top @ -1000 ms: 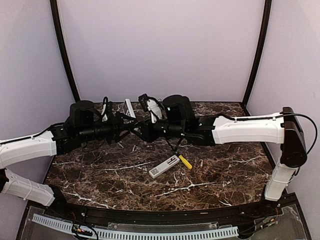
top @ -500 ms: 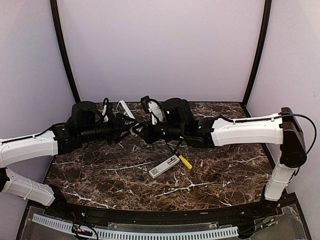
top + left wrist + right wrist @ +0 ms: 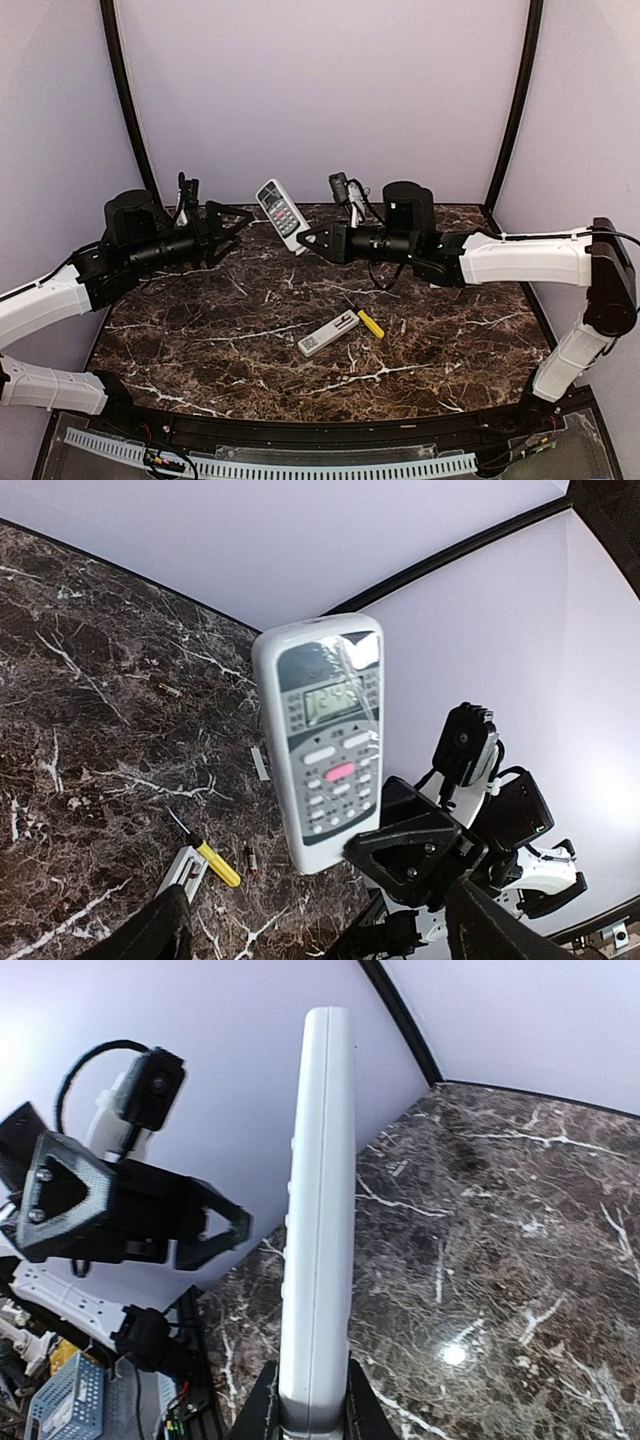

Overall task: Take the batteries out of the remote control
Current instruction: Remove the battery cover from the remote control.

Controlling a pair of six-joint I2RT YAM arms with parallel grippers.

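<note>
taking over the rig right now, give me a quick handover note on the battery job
Left claw: open, holding nothing.
Right claw: shut on the lower end of the remote control, which is raised above the table.
On the table: yellow-handled screwdriver, a white flat piece beside it, possibly the cover, and a small dark battery near the screwdriver. A second small cell seems to lie farther off.
Done: at least one battery looks out.
Left: the remote's back is hidden, so check the compartment.
</note>
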